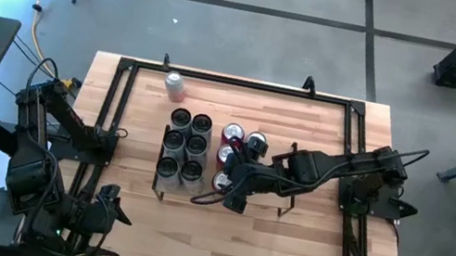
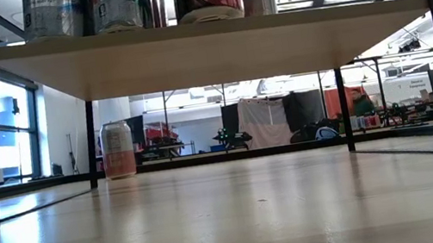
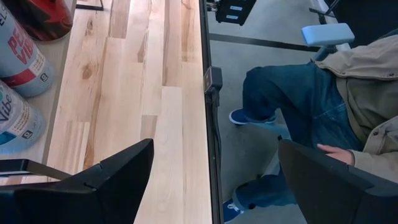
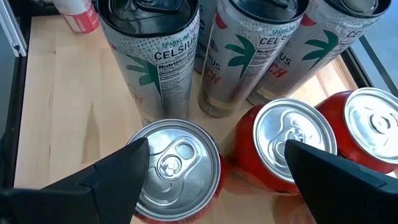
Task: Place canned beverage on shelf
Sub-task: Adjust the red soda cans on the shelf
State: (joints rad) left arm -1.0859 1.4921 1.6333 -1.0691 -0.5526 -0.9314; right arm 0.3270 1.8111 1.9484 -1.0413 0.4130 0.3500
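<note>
My right gripper [image 1: 233, 195] is over the shelf [image 1: 203, 191], and its fingers [image 4: 118, 180] stand wide apart with nothing between them. In the right wrist view a red can [image 4: 177, 168] with a silver top sits upright just below and between the fingers, and they do not touch it. A second red can [image 4: 289, 146] stands just beside it toward the other finger, and behind both I see the tall white slim cans [image 4: 155, 59] in their rows. So I judge that this red can is already set down on the shelf and let go; the placing step looks to be at its end.

One can is not yet on the shelf: the pink-and-white can [image 1: 175, 87] stands upright on the counter [image 1: 301, 245], well apart from the right fingers, beyond the far end of the shelf. From table height I see it past the shelf's wire frame.

The left gripper [image 1: 105, 210] waits at the near edge of the counter, fingers also apart and empty; beyond them, past the counter edge, a person sits.

I think the next move needs a straight lift, because the neighbouring cans are close and a sideways pull could tip them. Then I would go to the can on the counter.
</note>
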